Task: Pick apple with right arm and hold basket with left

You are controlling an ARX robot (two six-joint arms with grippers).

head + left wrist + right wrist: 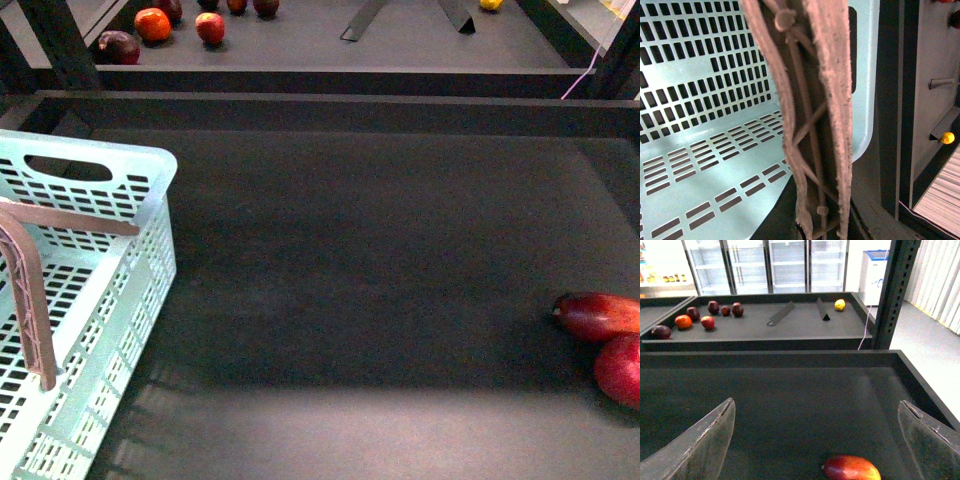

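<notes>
The mint-blue basket (pixel 90 290) stands at the left of the dark tray; its slotted floor and wall fill the left wrist view (pixel 705 100). My left gripper (pixel 820 231) is shut on its taupe ribbed handle (pixel 810 115), which rises over the basket in the front view (pixel 28 300). The red apple (pixel 622 368) lies at the tray's right edge, partly cut off, touching a darker oval fruit (pixel 600 315). My right gripper (pixel 816 402) is open and empty above the tray. A red oval fruit with an orange sheen (pixel 851 468) lies below and between its fingers; the apple does not clearly show there.
The tray's raised back wall (pixel 320 105) separates it from a farther shelf holding several fruits: an orange-red one (pixel 152 24), a small red apple (pixel 210 27), a dark one (pixel 118 46). A yellow fruit (pixel 840 304) and a dark post (pixel 892 295) stand further right.
</notes>
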